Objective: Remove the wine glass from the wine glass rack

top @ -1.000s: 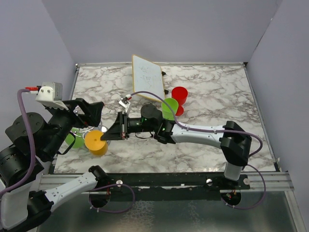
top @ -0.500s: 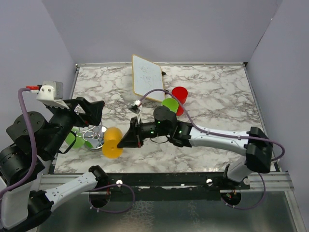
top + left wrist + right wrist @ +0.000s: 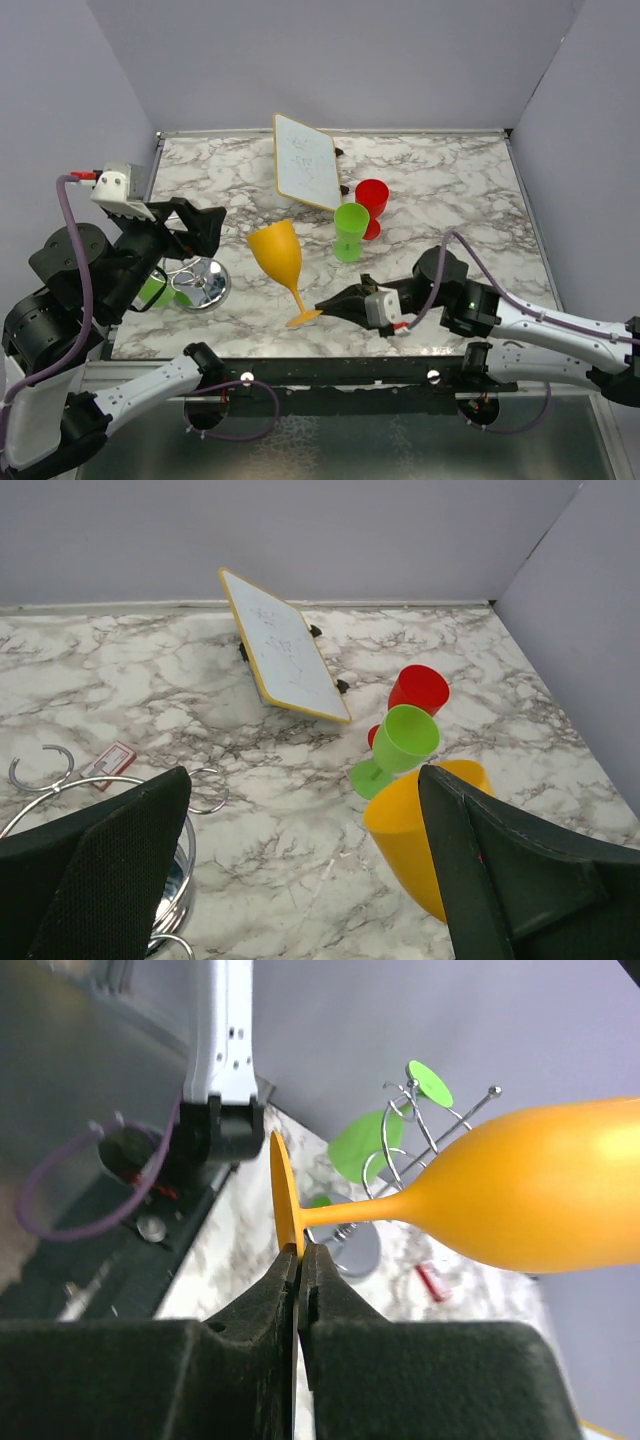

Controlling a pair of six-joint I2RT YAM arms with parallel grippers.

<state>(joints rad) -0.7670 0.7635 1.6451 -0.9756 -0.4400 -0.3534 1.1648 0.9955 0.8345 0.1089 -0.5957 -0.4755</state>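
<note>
The orange wine glass (image 3: pixel 277 254) is off the wine glass rack (image 3: pixel 204 286) and leans with its bowl up and left of its foot. My right gripper (image 3: pixel 326 306) is shut on the rim of that foot, seen in the right wrist view as my right gripper (image 3: pixel 300 1251) pinching the thin orange disc of the wine glass (image 3: pixel 530 1196). The chrome rack (image 3: pixel 357 1249) stands behind it with a green glass (image 3: pixel 360 1141) still hanging on its wire arms. My left gripper (image 3: pixel 300 870) is open above the rack (image 3: pixel 172 890), with the orange glass (image 3: pixel 415 840) beside its right finger.
A white tilted board (image 3: pixel 305 160) stands at the back. A green wine glass (image 3: pixel 350 229) and a red one (image 3: pixel 372 198) stand in the middle right. A small red tag (image 3: pixel 108 763) lies by the rack. Grey walls close three sides.
My right arm has drawn back to the right and toward the near edge, carrying the orange glass away from the rack and tipping its bowl upward. My left gripper has stayed open.
</note>
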